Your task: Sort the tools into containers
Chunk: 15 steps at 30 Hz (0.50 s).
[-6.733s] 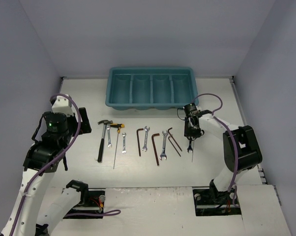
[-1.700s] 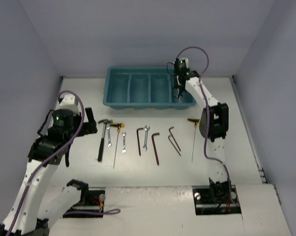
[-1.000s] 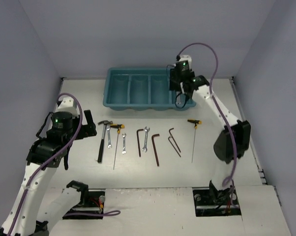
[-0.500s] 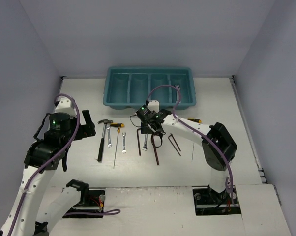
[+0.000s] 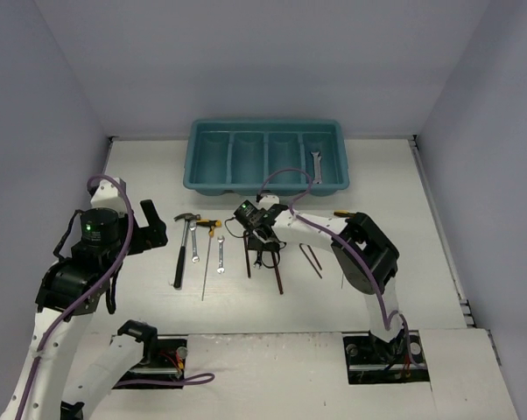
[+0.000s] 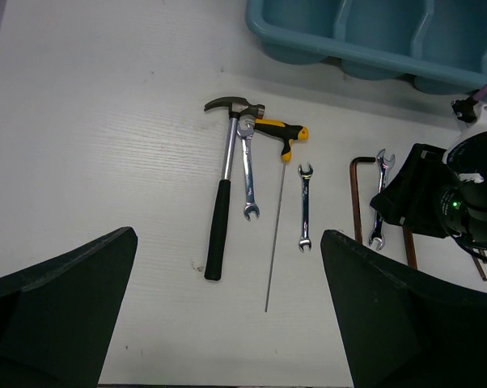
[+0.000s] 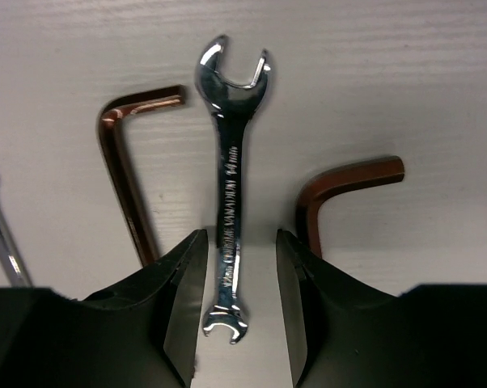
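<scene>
The wrench [image 7: 230, 186] lies mid-table [image 5: 158, 175], its stamped lettering clear enough to read, between the right gripper's [image 7: 240, 238] spread jaws and untouched by them. Three wrenches [image 6: 305, 206] lie on the table and two more [image 5: 316, 165] in the tray's [image 5: 263, 123] rightmost compartment. There are also four hex keys [image 7: 130, 178], two drivers [image 6: 280, 210] and one hammer [image 6: 223, 194]. The left gripper's [image 6: 229, 234] jaws gape wide.

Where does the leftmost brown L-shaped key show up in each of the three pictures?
Top external: the key lies near the centre of the picture.
Left wrist: the key lies toward the right side.
Right wrist: the key lies left of centre.
Shared landmark: the silver wrench lying just to its right in every view.
</scene>
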### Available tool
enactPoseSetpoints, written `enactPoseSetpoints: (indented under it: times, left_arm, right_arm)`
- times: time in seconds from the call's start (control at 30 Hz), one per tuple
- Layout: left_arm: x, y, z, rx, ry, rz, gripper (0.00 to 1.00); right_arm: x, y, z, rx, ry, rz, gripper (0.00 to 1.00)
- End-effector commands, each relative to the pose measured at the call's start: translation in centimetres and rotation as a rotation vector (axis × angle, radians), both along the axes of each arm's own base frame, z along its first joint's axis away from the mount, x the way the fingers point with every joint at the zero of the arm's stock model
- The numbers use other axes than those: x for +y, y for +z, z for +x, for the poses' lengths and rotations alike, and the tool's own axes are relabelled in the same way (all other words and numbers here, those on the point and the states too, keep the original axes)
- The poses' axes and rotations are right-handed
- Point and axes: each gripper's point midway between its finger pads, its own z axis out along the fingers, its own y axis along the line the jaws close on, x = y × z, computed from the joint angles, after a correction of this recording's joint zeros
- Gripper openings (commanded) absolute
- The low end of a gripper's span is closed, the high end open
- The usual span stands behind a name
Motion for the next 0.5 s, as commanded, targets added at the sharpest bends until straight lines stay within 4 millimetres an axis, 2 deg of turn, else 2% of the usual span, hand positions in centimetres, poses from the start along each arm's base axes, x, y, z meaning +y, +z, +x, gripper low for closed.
enactPoseSetpoints:
  times: [0.0, 0.13, 0.2, 0.3, 0.4, 0.47]
  left_arm:
    - [-0.2, 0.2, 0.2, -0.005, 0.0, -0.011, 0.97]
    - [-0.2, -0.1, 0.1, 0.004, -0.003, 0.0, 0.97]
    - [-0.1, -0.3, 0.1, 0.01, -0.002, 0.004, 0.97]
    - [0.0, -0.5, 0.0, 0.018, -0.002, 0.012, 0.97]
    - [0.2, -0.7, 0.0, 0.021, 0.001, 0.022, 0.97]
    - [0.2, -0.7, 0.0, 0.02, 0.001, 0.025, 0.98]
  right_arm:
    - [0.6, 0.2, 0.2, -0.013, -0.037, 0.017, 0.36]
    - [0.4, -0.9, 0.0, 0.002, -0.04, -0.004, 0.35]
    - [0.1, -1.6, -0.4, 0.017, -0.046, -0.017, 0.3]
    - [-0.7, -2.7, -1.0, 0.039, -0.056, -0.038, 0.18]
    - [-1.3, -2.8, -1.3, 0.039, -0.061, -0.053, 0.0]
    - [-1.6, -2.1, -1.0, 0.013, -0.054, -0.058, 0.0]
